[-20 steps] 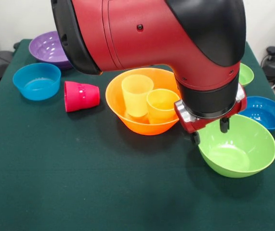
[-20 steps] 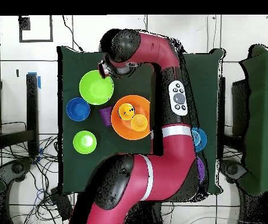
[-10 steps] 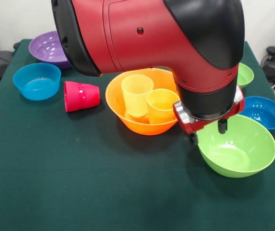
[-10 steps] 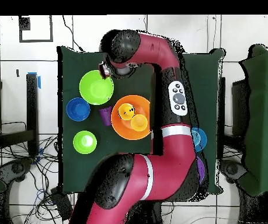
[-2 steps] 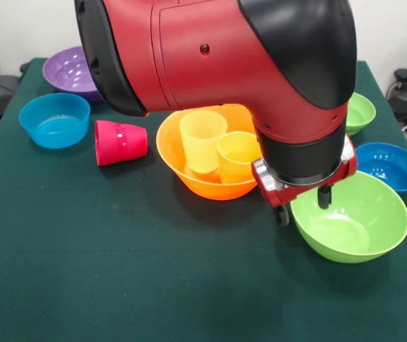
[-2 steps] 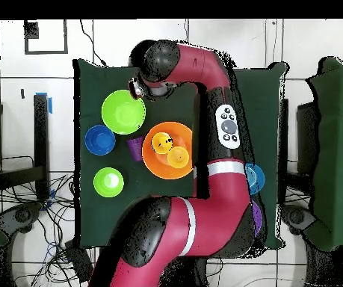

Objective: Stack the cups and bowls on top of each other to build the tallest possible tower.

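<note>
Slightly lowered and shifted since a second ago, the gripper (image 5: 303, 206) is seen over the near-side rim of the large lime green bowl (image 5: 360, 231) — both fingers are still above the wall. The jaws are parted and nothing appears to be clamped; the bowl rests on the table (image 5: 117, 271). The change is judged a small repositioning for a rim grasp, with no stacking progress yet made. The large orange bowl (image 5: 189, 171), just beside the green one, holds two upright cups — the pale yellow cup (image 5: 202, 139) and the yellow-orange cup (image 5: 237, 153). The red-pink cup (image 5: 121, 142) lies on its side nearby. Both blue bowls (image 5: 53, 119), the purple bowl (image 5: 71, 70) and the small green bowl (image 5: 361, 111) are shown empty.
</note>
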Action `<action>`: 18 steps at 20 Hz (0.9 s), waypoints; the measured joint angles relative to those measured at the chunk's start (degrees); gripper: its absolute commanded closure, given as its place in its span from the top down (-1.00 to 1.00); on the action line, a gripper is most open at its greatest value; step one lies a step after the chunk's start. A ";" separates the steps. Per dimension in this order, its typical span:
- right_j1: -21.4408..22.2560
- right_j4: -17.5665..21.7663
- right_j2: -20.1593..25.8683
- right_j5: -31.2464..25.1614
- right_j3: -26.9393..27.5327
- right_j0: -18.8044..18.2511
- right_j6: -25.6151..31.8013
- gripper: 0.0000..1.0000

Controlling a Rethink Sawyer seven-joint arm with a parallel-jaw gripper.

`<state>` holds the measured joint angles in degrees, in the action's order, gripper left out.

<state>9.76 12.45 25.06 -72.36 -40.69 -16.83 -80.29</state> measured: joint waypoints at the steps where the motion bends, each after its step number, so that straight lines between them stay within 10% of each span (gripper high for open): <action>1: -0.15 0.05 -0.05 0.57 0.00 0.00 0.00 1.00; 18: -3.25 0.50 -0.29 2.75 0.00 0.11 0.00 1.00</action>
<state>6.51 12.95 24.76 -69.60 -40.68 -16.71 -80.29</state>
